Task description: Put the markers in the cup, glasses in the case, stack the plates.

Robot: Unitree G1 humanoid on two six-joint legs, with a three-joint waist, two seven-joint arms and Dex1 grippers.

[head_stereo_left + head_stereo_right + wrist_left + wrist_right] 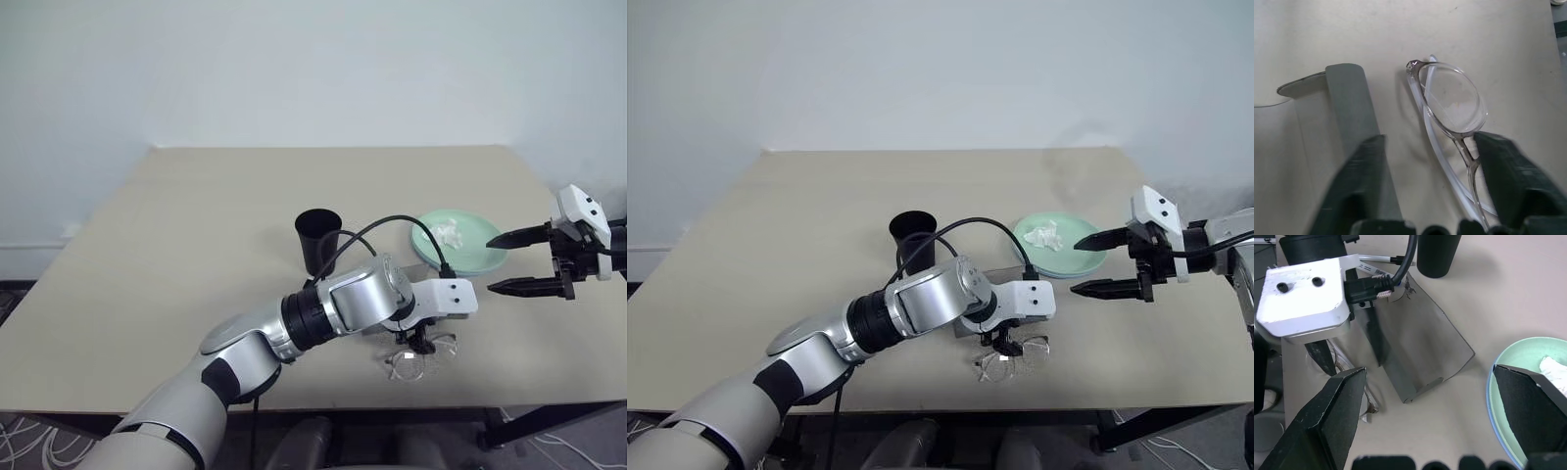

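Crumpled tissue [1045, 234] sits in the mint plate [1065, 258] — left claw [1425, 196] straddles the glasses [1452, 105] (unclamped), right claw [1101, 262] apart.

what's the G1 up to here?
Left gripper is down at the glasses on the table's near edge, fingers either side of the frame, beside the open case. Right gripper hovers open by the plates, mint nested on blue, tissue on top. Cup stands behind.
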